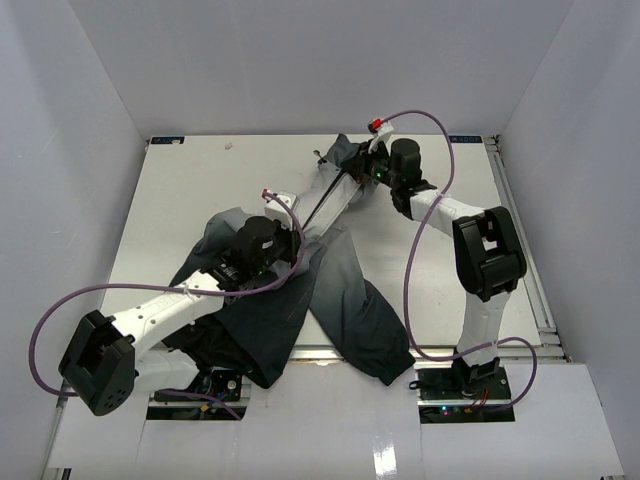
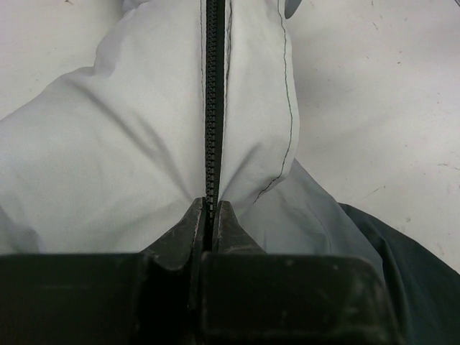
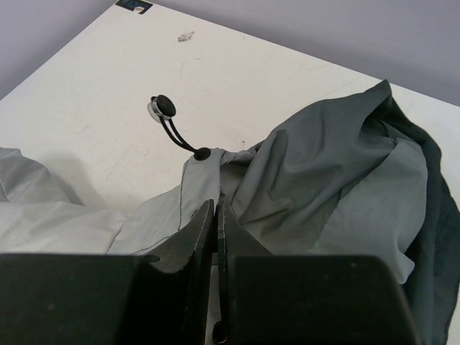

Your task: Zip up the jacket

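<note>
We see the white desk (image 1: 190, 200) carrying the jacket (image 1: 345, 290), which lies diagonally across the middle. Its dark lower parts spill over the near edge, and the light grey upper part reaches toward the far right. The left claw (image 2: 210, 214) sits mid-jacket with fingers pressed together, clamped on the zipper (image 2: 212, 108). The black teeth run straight away from the fingertips between two pale grey panels. The right claw (image 3: 215, 213) is at the far end of the jacket, fingers together and pinching the bunched grey fabric there. Just beyond it a black cord toggle (image 3: 162, 106) sticks out above the bare desk, its cord running back into the jacket's edge.
</note>
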`<action>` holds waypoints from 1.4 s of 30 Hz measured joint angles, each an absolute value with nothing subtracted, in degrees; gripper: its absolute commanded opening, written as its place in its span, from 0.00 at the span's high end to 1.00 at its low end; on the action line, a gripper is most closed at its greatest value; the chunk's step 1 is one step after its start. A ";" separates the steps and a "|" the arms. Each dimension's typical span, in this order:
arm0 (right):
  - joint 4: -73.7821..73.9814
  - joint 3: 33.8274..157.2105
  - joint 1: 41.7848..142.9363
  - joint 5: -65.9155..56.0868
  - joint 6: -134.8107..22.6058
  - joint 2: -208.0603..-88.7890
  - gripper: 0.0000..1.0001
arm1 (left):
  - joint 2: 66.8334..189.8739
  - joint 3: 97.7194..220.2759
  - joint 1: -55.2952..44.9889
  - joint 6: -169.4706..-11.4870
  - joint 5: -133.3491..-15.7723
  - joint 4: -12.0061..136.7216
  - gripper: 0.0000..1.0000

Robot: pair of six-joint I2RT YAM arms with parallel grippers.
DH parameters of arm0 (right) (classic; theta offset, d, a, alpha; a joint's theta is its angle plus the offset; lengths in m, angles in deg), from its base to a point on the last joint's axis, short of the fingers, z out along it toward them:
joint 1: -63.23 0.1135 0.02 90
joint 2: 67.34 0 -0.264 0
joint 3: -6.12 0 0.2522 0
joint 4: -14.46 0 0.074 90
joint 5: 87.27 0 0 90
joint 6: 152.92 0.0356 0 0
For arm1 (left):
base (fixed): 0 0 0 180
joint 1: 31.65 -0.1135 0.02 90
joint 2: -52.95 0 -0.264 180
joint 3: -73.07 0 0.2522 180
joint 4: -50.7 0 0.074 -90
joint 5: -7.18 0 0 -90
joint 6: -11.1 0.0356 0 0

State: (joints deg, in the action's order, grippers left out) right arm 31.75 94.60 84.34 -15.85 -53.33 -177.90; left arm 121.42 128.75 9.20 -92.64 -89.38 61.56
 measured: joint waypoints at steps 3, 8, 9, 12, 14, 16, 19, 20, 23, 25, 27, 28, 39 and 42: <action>30.89 97.75 84.29 -18.38 -52.36 -180.95 0.92 | 121.41 128.05 9.21 -92.98 -90.58 60.86 1.00; 30.58 101.30 84.09 -22.15 -51.37 -183.95 0.92 | 121.29 126.52 9.21 -93.89 -92.77 59.40 1.00; 30.83 101.53 83.99 -22.78 -51.36 -184.17 0.92 | 121.28 126.16 9.20 -94.15 -93.23 58.87 1.00; 32.47 102.12 83.43 -25.12 -51.38 -184.96 0.92 | 121.40 124.97 9.21 -94.80 -94.32 56.53 1.00; 33.30 103.33 83.07 -26.28 -51.47 -185.97 0.92 | 122.53 125.00 9.21 -95.07 -94.49 54.54 1.00; 33.97 105.68 82.51 -26.78 -51.47 -187.57 0.92 | 125.88 126.47 9.25 -95.30 -94.61 52.75 1.00; 35.12 110.07 81.05 -27.44 -51.42 -190.36 0.92 | 133.62 130.20 9.24 -95.74 -94.38 49.47 1.00; 35.31 111.64 80.55 -27.90 -51.33 -191.34 0.92 | 135.82 131.30 9.21 -96.00 -94.09 48.21 1.00; 36.29 117.09 79.44 -29.34 -51.00 -195.26 0.92 | 141.34 134.44 9.15 -96.83 -92.60 44.10 0.94; 36.35 120.69 78.96 -30.07 -50.73 -197.99 0.73 | 144.49 136.69 9.01 -97.20 -91.64 42.68 0.82; 36.29 124.46 78.59 -30.34 -50.54 -200.45 0.53 | 148.26 139.59 8.72 -97.43 -90.46 41.49 0.68; 36.58 125.38 78.32 -29.69 -50.73 -201.05 0.46 | 149.88 140.76 8.48 -97.58 -89.49 41.37 0.64; 36.68 109.37 72.09 -25.20 -49.82 -186.95 0.33 | 159.31 150.12 0.76 -99.12 -76.13 46.97 0.34; 29.87 100.00 70.95 -24.50 -49.01 -175.41 0.49 | 156.71 151.34 -1.26 -98.44 -74.69 49.55 0.34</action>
